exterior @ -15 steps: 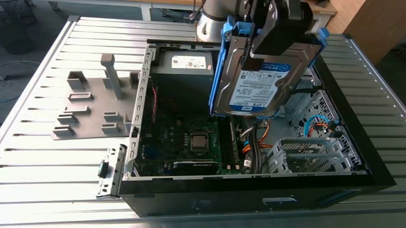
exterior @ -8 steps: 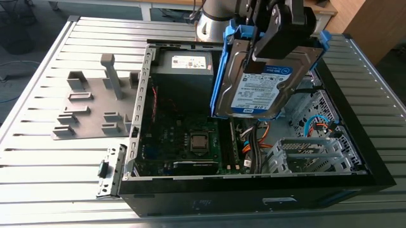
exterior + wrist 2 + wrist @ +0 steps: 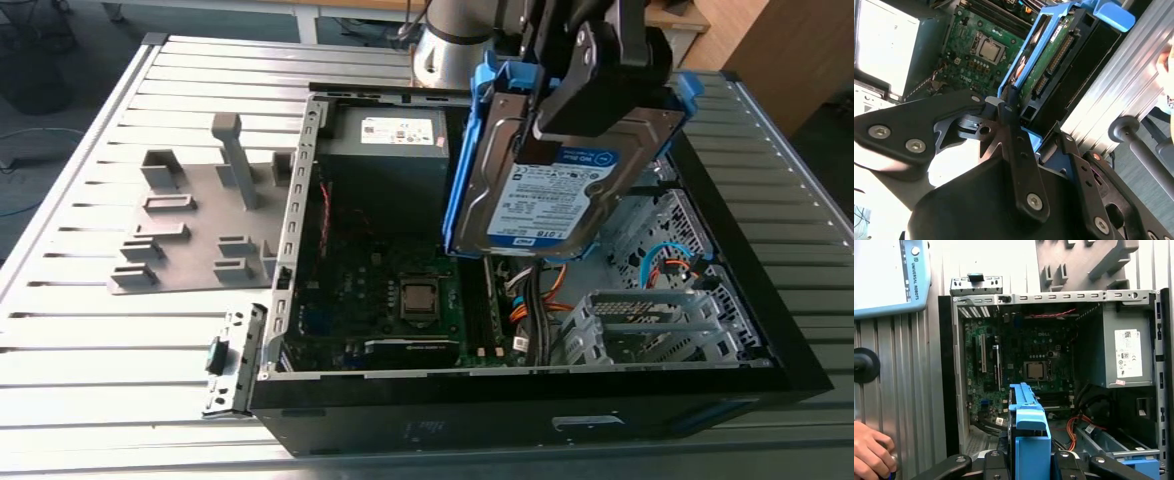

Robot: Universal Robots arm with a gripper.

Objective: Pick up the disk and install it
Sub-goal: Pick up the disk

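Between the jaws, firmly clamped: the disk (image 3: 558,190), gripped at its upper end through the blue carrier frame (image 3: 463,170). Held in the air over the open computer case (image 3: 534,410), clear of the desk (image 3: 94,340), standing nearly upright with a slight tilt, label face toward the exterior view. Lower edge over the zone between the motherboard (image 3: 380,290) and the silver drive cage (image 3: 654,335), just above a bundle of orange and black cables (image 3: 547,290); contact with the cables not determinable. In the second wrist view, note the green circuit-board side and connector row of the disk, bordered by the blue frame. In the first wrist view, note the blue frame seen end-on, between the black jaw linkages, with the case interior beyond. Inside the case: processor socket (image 3: 420,298) at mid-board; grey power supply (image 3: 390,150) with a white sticker, at the far end, toward the exterior view's left of the disk. Case laid on its side on the slatted metal desk, open side up. On the desk, toward the exterior view's left and apart from the case: a grey moulded fixture plate (image 3: 187,235) with upright posts. In the first wrist view, outside the case wall: a person's hand (image 3: 871,452) near a round black knob (image 3: 864,365).
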